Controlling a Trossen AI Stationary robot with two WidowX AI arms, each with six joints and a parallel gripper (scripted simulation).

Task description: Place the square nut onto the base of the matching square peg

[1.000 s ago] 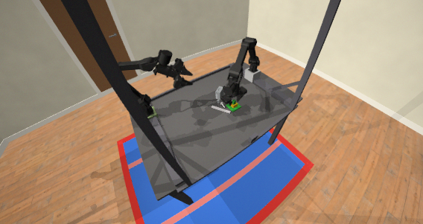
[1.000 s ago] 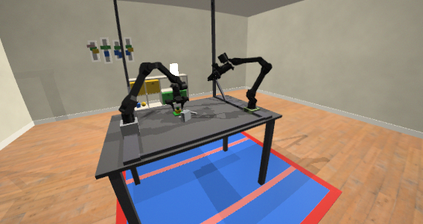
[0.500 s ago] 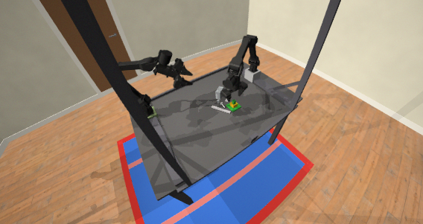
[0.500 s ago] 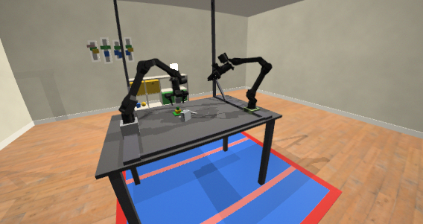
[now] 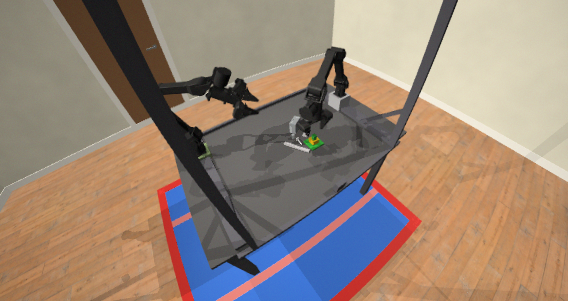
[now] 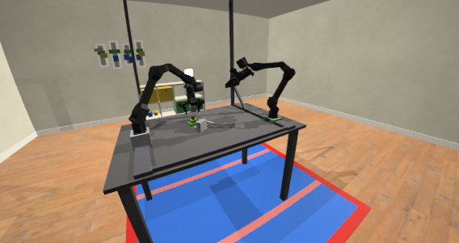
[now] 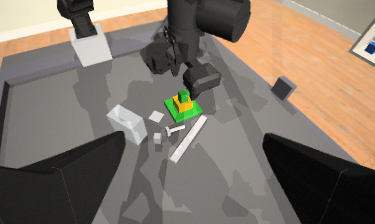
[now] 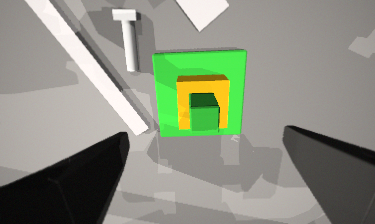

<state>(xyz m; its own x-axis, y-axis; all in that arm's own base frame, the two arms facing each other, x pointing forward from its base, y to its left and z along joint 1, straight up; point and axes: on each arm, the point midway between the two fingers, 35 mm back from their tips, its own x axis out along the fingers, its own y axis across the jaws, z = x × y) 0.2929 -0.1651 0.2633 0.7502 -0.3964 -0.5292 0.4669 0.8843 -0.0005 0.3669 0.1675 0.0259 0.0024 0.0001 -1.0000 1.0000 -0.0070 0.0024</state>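
The orange square nut [image 8: 203,100] sits around the green square peg [image 8: 204,114] on its green base plate [image 8: 201,91]. It also shows in the left wrist view [image 7: 183,102] and in the top view [image 5: 314,141]. My right gripper [image 8: 205,136] is open and empty, a little above the peg, its fingers wide to either side. In the top view the right gripper [image 5: 305,127] hangs over the plate. My left gripper [image 7: 194,138] [image 5: 244,101] is open and empty, raised high and far from the peg, at the table's other end.
A long white bar [image 8: 89,65] and a white T-shaped bolt [image 8: 129,37] lie just beside the base plate, apart from the nut. A white box [image 7: 125,122], a small grey cube [image 7: 158,138] and a flat white tile [image 7: 156,116] lie nearby.
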